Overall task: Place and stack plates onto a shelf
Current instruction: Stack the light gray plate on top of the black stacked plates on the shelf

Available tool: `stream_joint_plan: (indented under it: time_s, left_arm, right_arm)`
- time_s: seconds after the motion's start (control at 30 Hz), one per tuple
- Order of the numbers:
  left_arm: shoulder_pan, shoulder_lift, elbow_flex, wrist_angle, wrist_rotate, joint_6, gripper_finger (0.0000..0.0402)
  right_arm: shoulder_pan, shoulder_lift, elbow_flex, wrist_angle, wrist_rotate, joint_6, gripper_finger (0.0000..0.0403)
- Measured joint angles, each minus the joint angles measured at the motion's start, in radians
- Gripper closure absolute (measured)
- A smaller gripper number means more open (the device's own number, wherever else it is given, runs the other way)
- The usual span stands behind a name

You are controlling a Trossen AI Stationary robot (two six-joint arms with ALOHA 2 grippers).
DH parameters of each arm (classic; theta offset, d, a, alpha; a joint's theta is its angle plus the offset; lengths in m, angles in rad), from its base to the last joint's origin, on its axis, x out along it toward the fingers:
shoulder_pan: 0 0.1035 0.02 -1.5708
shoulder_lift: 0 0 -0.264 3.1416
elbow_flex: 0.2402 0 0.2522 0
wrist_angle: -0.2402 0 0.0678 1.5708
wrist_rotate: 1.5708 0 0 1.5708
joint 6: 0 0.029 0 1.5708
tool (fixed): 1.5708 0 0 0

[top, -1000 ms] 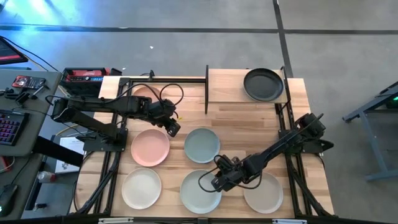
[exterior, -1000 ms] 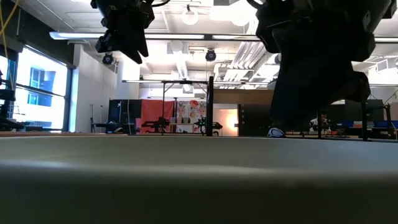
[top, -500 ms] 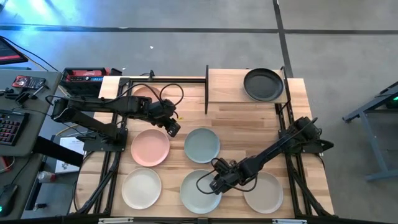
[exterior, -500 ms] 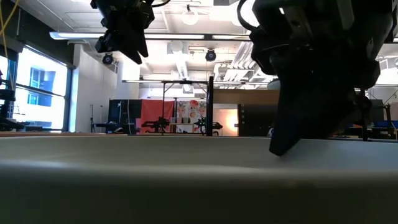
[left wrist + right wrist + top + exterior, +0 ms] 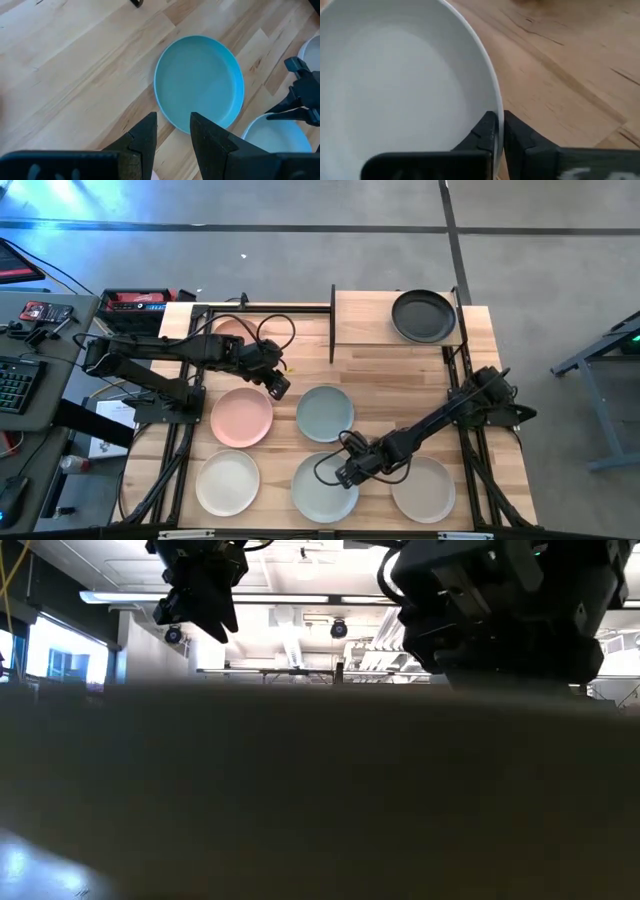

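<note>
The right gripper [image 5: 345, 475] sat low at the near edge of the surface [image 5: 400, 370], its fingers [image 5: 487, 131] pinched shut on the rim of a pale green plate [image 5: 323, 486]. The left gripper [image 5: 279, 388] hovered beside a pink plate [image 5: 241, 416], fingers parted and empty — one black plate [image 5: 423, 315] rested on the shelf [image 5: 365, 320].

Seven round, shallow plates are on show: a black plate [image 5: 423, 316] sits on the right end of the small light-wood shelf [image 5: 365, 319]. On the table lie two pink plates [image 5: 241, 417], a blue-green plate [image 5: 325, 412] beside one of them, a cream plate [image 5: 228, 483] and a beige plate [image 5: 424, 490]. A pale blue-green plate [image 5: 322, 489] at the front edge has its rim pinched from the right.
</note>
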State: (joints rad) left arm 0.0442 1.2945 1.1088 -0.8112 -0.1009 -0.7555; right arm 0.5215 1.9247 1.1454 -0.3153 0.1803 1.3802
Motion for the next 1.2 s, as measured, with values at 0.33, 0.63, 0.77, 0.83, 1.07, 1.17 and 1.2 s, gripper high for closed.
stream_joint_plan:
  time_s: [0.33, 0.63, 0.77, 0.83, 1.07, 1.17, 1.2]
  left_arm:
    - [0.0, 0.0, 0.0, 0.0, 0.0, 0.0, 0.0296]
    - [0.0, 0.0, 0.0, 0.0, 0.0, 0.0, 0.0296]
    - [0.0, 0.0, 0.0, 0.0, 0.0, 0.0, 0.0296]
    - [0.0, 0.0, 0.0, 0.001, 0.0, 0.005, 0.0296]
    - [0.0, 0.0, 0.0, 0.001, 0.001, 0.051, 0.0296]
    - [0.0, 0.0, 0.0, 0.001, 0.001, 0.069, 0.0296]
    - [0.0, 0.0, 0.0, 0.0, 0.001, 0.083, 0.0296]
  right_arm:
    - [-0.017, -0.093, 0.0, -0.087, 0.027, -0.025, 0.0402]
    - [-0.028, -0.245, 0.0, -0.246, 0.102, -0.036, 0.0402]
    - [-0.049, -0.325, 0.0, -0.341, 0.109, -0.037, 0.0403]
    - [-0.066, -0.371, 0.0, -0.387, 0.121, -0.05, 0.0403]
    - [-0.168, -0.562, 0.0, -0.514, 0.164, -0.132, 0.0403]
    - [-0.23, -0.644, 0.0, -0.557, 0.19, -0.161, 0.0403]
    - [-0.254, -0.67, 0.0, -0.569, 0.197, -0.172, 0.0403]
